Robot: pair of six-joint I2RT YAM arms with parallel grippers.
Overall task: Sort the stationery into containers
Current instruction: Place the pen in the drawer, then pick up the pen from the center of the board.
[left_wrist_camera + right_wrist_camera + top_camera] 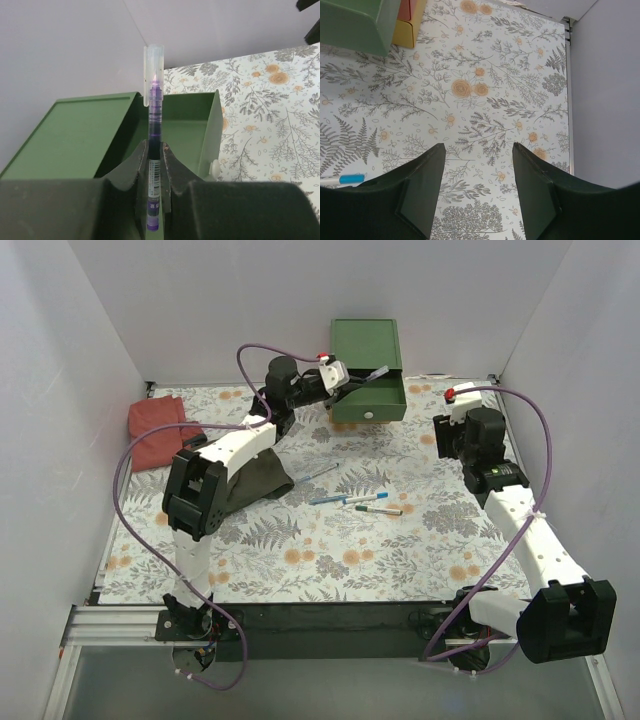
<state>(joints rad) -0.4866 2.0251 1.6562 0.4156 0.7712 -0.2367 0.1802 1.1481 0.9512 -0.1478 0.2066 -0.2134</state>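
Purple pen (153, 115), clear-capped, clamped by its barrel in the left gripper (154, 150), whose jaws are drawn narrow around it with the cap end projecting well beyond the fingers. The pen hangs above the pulled-out green drawer (212, 120) of the chest (70, 135), which stands at the middle of the worktop's (400, 560) far edge. The step in hand appears to be the release into this drawer. It would go best with the barrel turned along the drawer's longer side and lowered until the cap end sits below the rim. The jaws should part only then, since a pen let go across the front wall could tip out onto the worktop. The right gripper (479, 150) holds nothing, its jaws wide, over bare worktop near the right edge and well apart from the chest. Several loose pens (368, 498) lie near the worktop's centre, not yet sorted.
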